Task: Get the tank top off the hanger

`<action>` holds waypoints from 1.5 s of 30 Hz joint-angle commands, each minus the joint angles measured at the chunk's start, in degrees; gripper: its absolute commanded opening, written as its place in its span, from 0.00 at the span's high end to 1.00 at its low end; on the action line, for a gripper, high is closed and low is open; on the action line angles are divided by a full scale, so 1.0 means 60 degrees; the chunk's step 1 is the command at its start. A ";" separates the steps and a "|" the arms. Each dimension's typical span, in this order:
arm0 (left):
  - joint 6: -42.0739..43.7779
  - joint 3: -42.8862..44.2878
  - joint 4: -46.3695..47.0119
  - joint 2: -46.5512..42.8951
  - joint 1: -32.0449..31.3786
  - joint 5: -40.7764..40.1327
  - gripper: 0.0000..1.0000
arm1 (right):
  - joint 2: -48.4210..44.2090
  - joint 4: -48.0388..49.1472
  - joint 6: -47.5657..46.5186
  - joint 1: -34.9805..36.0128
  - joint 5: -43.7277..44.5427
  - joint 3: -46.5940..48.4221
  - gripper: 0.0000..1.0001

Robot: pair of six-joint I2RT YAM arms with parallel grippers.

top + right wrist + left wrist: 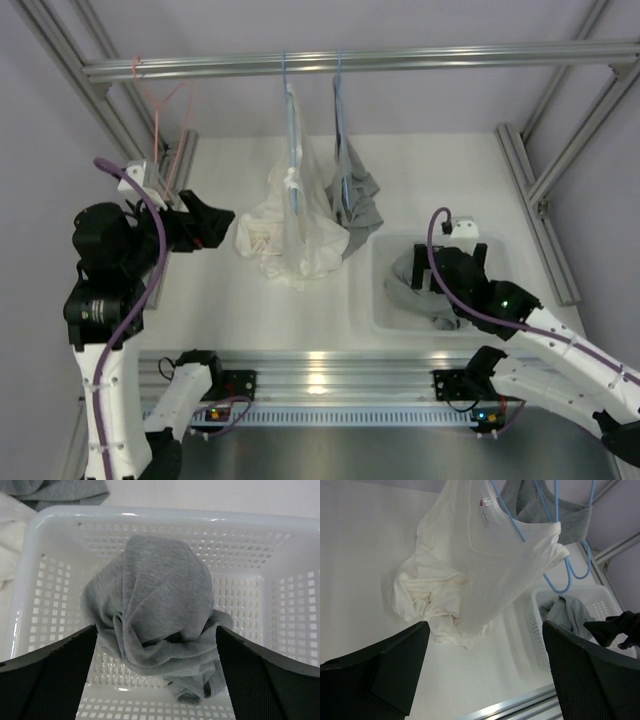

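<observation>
While both grippers stand wide open, nothing is held by either. In the top view the left gripper [212, 226] sits at the left middle of the frame, pointing toward the centre. Its wrist view shows the two black fingers [385, 670] spread to the lower corners, with no cloth between them.

A sheer white fabric tank top [290, 235] hangs at the centre of the top view on a thin light-blue wire hanger [288, 110]. Its lower part is bunched on the white table [220, 300]. Just to its right, a grey knit tank top [358, 200] hangs on a second light-blue wire hanger [338, 95]. Both hangers hook over the long silver metal rail [360, 62] across the top of the frame. An empty pink wire hanger [160, 100] hangs from the same rail at the upper left.

The right gripper [155, 627] hovers over a white perforated plastic basket [150, 515] at the right middle of the top view, its black fingers [55, 670] parted to either side. A crumpled grey garment [160, 600] lies loose in the basket between them; whether the fingers touch it I cannot tell.
</observation>
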 commanded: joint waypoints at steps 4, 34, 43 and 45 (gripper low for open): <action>-0.0822 0.2224 0.0515 0.1767 -0.0022 0.1542 0.01 | -0.0961 -0.0102 -0.0236 -0.0140 0.0733 0.1180 0.01; 0.0773 0.7252 0.0485 0.8008 -0.6130 -0.8184 0.47 | -0.1007 0.0454 -0.1174 -0.0140 -0.0555 0.1166 0.01; 0.0993 0.7398 0.1012 0.8564 -0.6130 -0.8025 0.66 | -0.1050 0.0542 -0.1247 -0.0140 -0.0599 0.1034 0.01; 0.1037 0.7427 0.1042 0.8667 -0.6130 -0.8112 0.68 | -0.1050 0.0557 -0.1262 -0.0126 -0.0614 0.1005 0.01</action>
